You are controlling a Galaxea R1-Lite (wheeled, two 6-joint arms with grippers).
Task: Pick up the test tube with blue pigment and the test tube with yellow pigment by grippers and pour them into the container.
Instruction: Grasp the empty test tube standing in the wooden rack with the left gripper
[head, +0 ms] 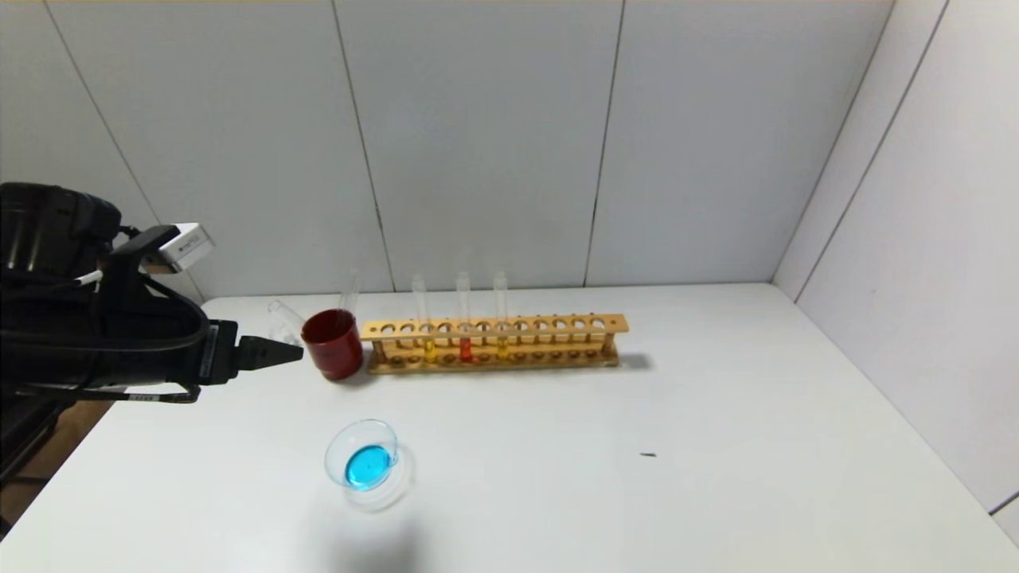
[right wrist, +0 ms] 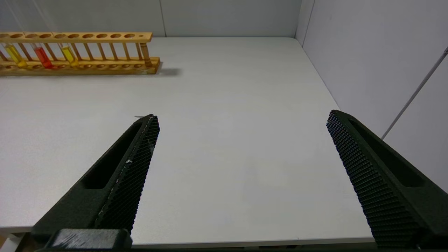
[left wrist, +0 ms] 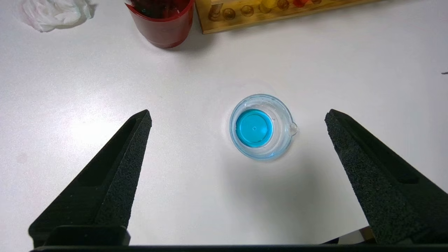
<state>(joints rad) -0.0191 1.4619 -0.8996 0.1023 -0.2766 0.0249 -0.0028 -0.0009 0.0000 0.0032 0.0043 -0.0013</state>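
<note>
Blue liquid is already held in the container (head: 368,463), set on the table (head: 716,446) before the rack (head: 493,344); the left gripper (left wrist: 238,140) is spread wide and empty above it; the yellow-pigment tube (head: 501,318) is left racked; the right gripper (right wrist: 241,147) is parked agape, empty.

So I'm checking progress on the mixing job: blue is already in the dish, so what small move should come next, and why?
Probably send the right claw, open and empty over bare table, toward the wooden rack to take a yellow test tube. The glass dish holds only blue liquid, yellow tubes stand in the rack, and the left claw hangs open and empty above the dish.
</note>
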